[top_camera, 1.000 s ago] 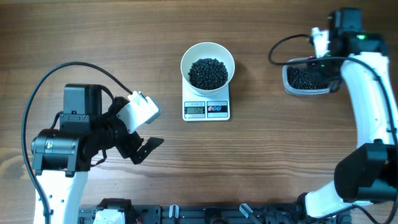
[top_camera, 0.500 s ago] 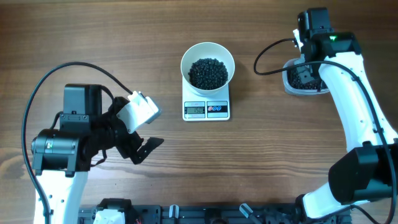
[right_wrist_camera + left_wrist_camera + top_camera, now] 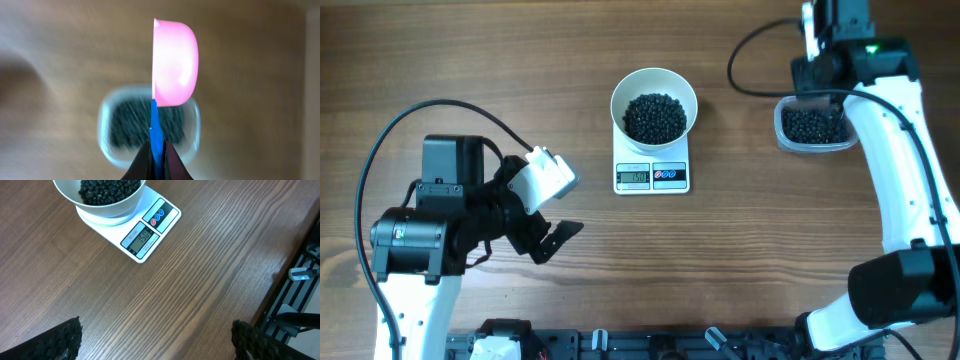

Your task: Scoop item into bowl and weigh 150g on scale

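**Desk:** What sits nearest the base?

**Photographer:** The left claw (image 3: 157,347), spread wide and empty, hangs above the bare wooden counter (image 3: 210,270). It is at about 8 o'clock from the scale (image 3: 652,177).

**Desk:** And the beads?

**Photographer:** A dark heap of beads (image 3: 654,117) lies in the white bowl (image 3: 620,95). The bowl rests on the scale's far half, leaving the display and buttons uncovered at the near edge.

**Desk:** Farther out?

**Photographer:** At 3 o'clock from the bowl, well apart, a clear tub (image 3: 780,130) holds more beads. The right claw (image 3: 157,167) is clenched on the blue handle of a pink scoop (image 3: 172,62) above the tub's far rim. In the wrist view the scoop's mouth faces 9 o'clock. I cannot tell whether it carries beads.
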Controlling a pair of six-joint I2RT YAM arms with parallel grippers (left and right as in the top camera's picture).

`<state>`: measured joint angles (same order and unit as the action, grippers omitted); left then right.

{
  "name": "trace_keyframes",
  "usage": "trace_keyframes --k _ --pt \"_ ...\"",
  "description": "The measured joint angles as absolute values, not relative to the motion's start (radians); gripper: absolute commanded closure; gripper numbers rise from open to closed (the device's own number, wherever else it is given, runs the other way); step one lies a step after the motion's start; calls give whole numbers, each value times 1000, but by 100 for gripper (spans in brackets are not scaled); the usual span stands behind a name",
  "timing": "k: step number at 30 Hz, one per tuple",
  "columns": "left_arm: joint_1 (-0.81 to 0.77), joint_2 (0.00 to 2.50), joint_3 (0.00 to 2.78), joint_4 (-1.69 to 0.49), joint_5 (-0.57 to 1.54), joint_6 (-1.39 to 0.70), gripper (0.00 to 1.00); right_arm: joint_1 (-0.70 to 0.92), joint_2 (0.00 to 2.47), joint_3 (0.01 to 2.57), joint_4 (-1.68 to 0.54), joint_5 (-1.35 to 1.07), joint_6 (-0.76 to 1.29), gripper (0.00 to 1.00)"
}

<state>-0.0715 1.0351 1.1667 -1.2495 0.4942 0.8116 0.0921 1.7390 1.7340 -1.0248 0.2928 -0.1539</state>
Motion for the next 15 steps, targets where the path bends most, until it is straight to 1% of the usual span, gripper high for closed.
trace_keyframes --k 5,10,15 --pt "-72 1035 1167 -1250 494 812 0 92 1739 1897 -891 159 -86 96" --pt "-72 1035 1167 -1250 494 812 0 90 1737 1927 -725 38 -32 96" --pt "-72 1035 1167 -1250 495 812 0 90 1737 1930 -605 -15 24 96"
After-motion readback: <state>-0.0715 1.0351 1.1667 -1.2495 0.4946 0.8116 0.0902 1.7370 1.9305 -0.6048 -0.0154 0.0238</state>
